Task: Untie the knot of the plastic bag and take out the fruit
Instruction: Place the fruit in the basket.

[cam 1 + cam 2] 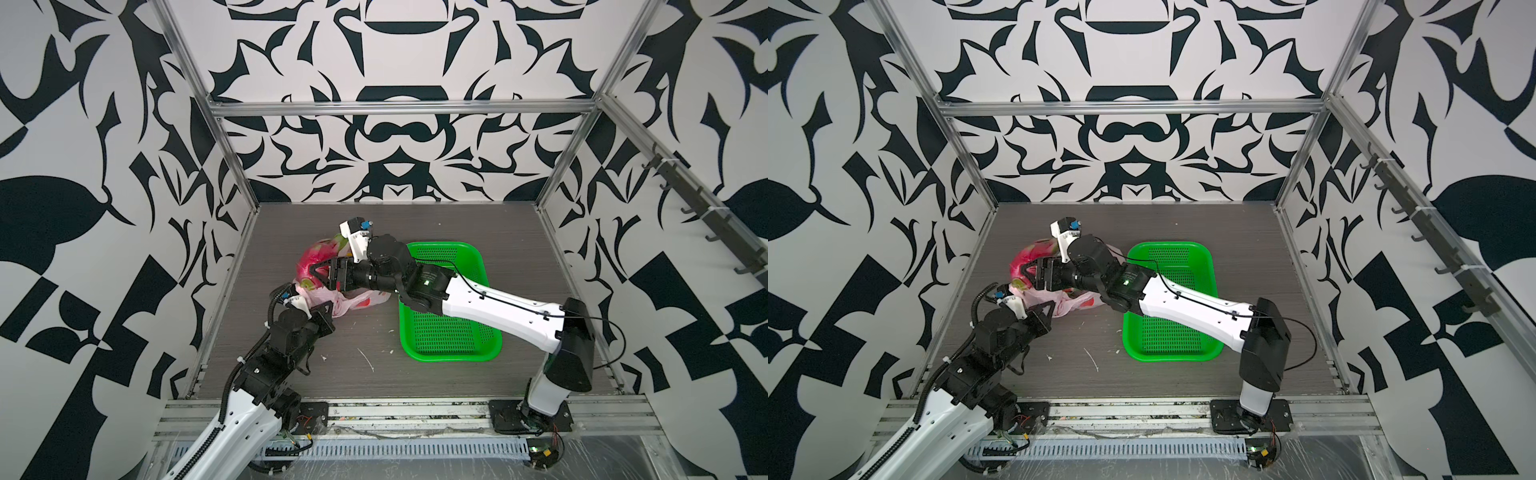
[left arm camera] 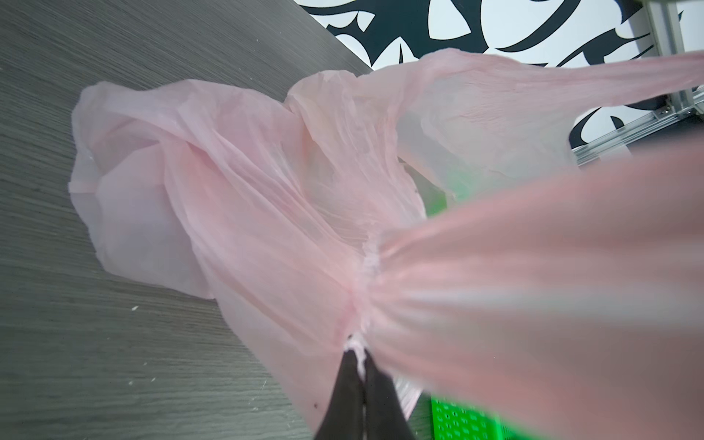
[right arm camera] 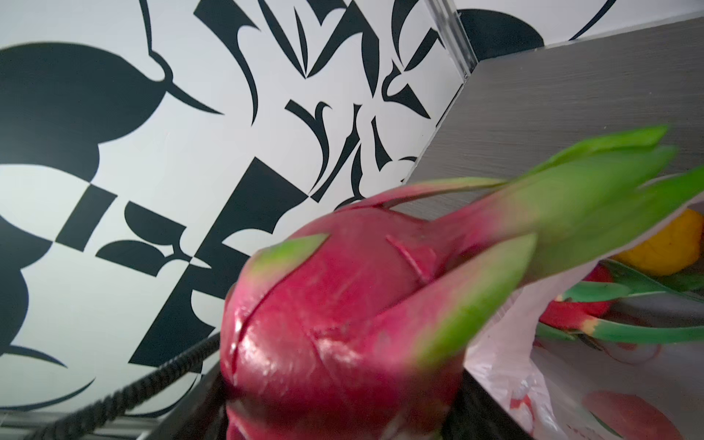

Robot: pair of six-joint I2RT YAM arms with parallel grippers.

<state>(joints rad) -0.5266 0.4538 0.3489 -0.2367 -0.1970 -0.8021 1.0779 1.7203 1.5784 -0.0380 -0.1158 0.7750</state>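
"Top views first: what is the biggest thing there?"

"The grey worktop (image 1: 415, 378). On it, right of the middle, sits a green perforated basket (image 1: 453, 354)."

"And the plastic bag?"

"The plastic bag (image 1: 359, 300) lies crumpled left of the middle of the worktop. One end is just beside the basket's left rim and the other points toward the worktop's left edge. Both top views show it so."

"What does the left claw have?"

"In the left wrist view the left claw (image 2: 358, 356) is pinched tight on a gathered fold of the bag's pink film, which fans out from the fingertips. One long handle loop (image 2: 571, 72) stretches away from the bag's body."

"The right claw?"

"The right claw (image 1: 313, 271) stands wide, clasping a magenta dragon fruit (image 3: 335, 324) with green scales at the bag's end nearer the left edge. In the right wrist view the fruit's body is outside the bag's mouth, and its scale tips are blurred."

"What is inside the bag?"

"Through the mouth I see a second dragon fruit (image 3: 571, 316), and beyond it a yellow-orange ball (image 3: 663, 247). A red shape (image 3: 628, 415) shows through the film. I cannot tell whether it is print or fruit."
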